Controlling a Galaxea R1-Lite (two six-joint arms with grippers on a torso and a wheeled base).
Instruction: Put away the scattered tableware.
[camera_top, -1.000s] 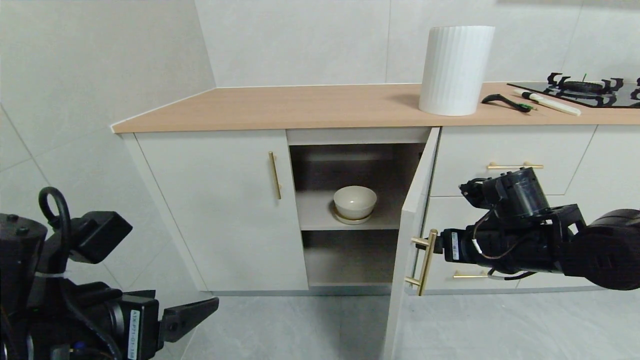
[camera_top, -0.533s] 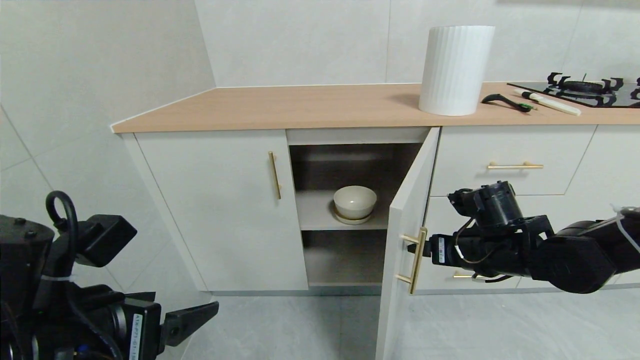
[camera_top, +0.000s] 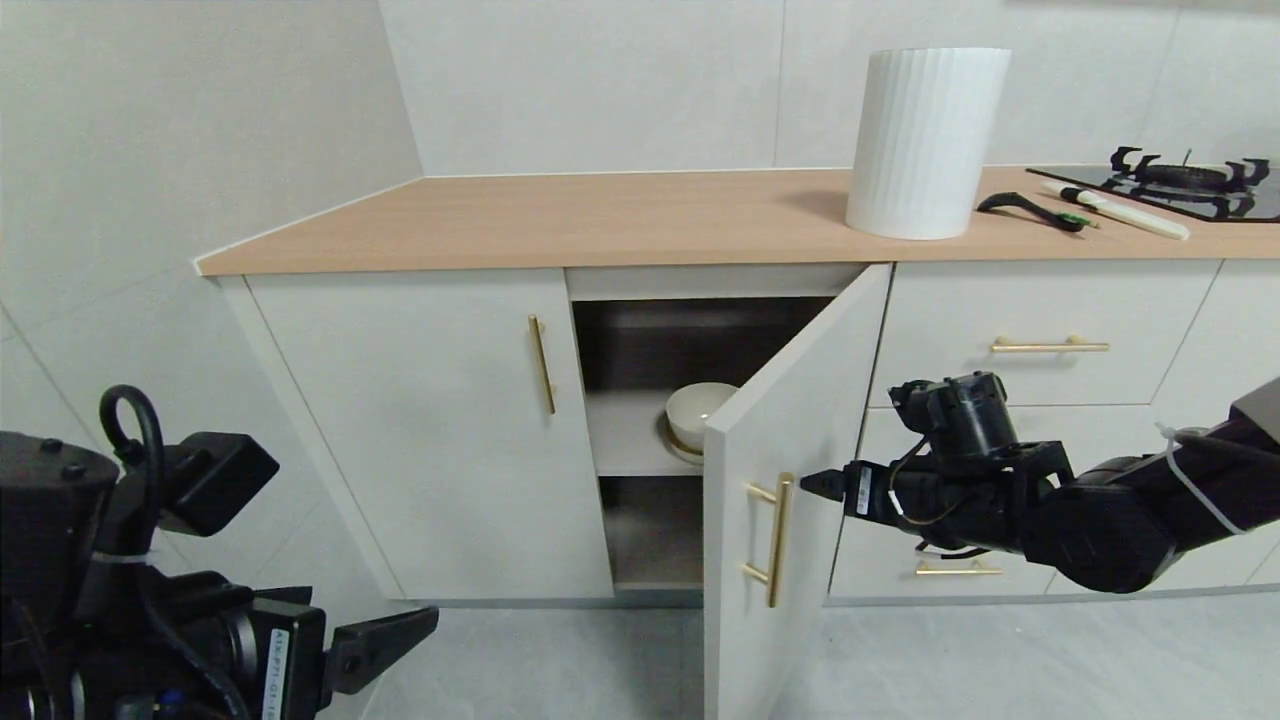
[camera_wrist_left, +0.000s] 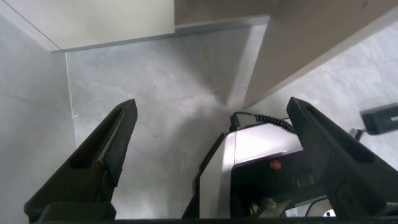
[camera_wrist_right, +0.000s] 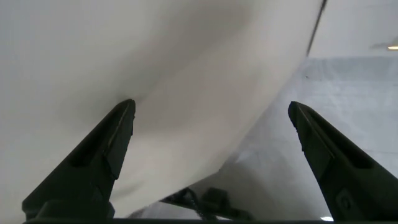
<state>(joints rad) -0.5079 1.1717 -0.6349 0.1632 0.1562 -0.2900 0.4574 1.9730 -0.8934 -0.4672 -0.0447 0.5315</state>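
Note:
A cream bowl (camera_top: 695, 408) sits on a small plate (camera_top: 672, 441) on the cabinet's middle shelf, half hidden by the white cabinet door (camera_top: 790, 400). The door stands partly ajar. My right gripper (camera_top: 818, 484) is at the door's outer face, just right of its gold handle (camera_top: 775, 540). In the right wrist view the right gripper (camera_wrist_right: 211, 107) is open, its fingers spread wide with the door's white face close in front. My left gripper (camera_top: 385, 640) hangs low over the floor at the lower left, and the left wrist view shows the left gripper (camera_wrist_left: 211, 104) open and empty.
A tall white ribbed cylinder (camera_top: 925, 140) stands on the wooden countertop (camera_top: 600, 215). A black-handled utensil (camera_top: 1035, 210) and a white-handled one (camera_top: 1125, 213) lie beside a gas hob (camera_top: 1190, 180). The left cabinet door (camera_top: 400, 430) is closed. Drawers (camera_top: 1050, 320) sit behind my right arm.
The cabinet door has swung well toward closed, now covering half the bowl. My right gripper moved left with it. The head view shifted slightly. The left arm moved a little.

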